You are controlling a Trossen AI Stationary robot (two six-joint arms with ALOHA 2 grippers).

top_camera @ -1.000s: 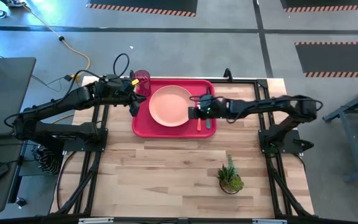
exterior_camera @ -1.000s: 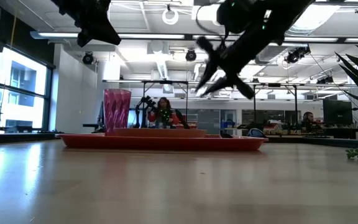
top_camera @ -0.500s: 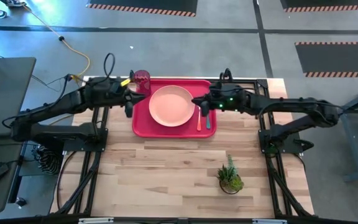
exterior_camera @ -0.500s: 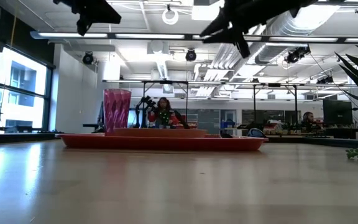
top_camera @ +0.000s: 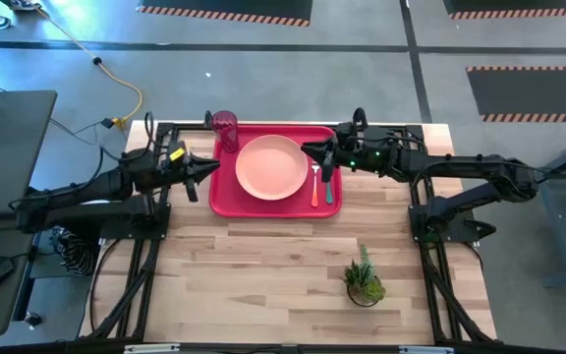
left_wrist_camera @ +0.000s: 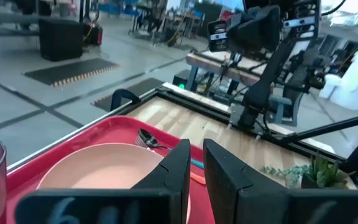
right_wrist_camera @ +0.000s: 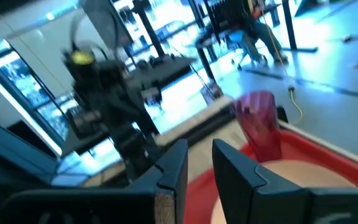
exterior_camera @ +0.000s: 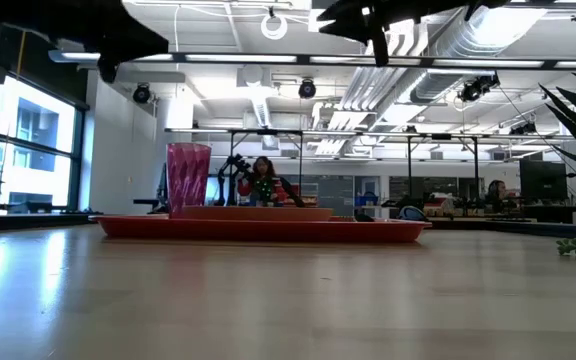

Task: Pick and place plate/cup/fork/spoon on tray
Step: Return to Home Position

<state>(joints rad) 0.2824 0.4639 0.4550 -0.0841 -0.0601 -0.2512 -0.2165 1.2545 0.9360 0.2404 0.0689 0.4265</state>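
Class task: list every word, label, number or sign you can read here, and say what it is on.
None can be read.
The tray, plate and cup carry no print.
Pale marks on the housing of the left gripper are too blurred to read.

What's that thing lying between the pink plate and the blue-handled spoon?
The orange-handled fork. It lies on the red tray between the plate and the spoon, as the high view shows.
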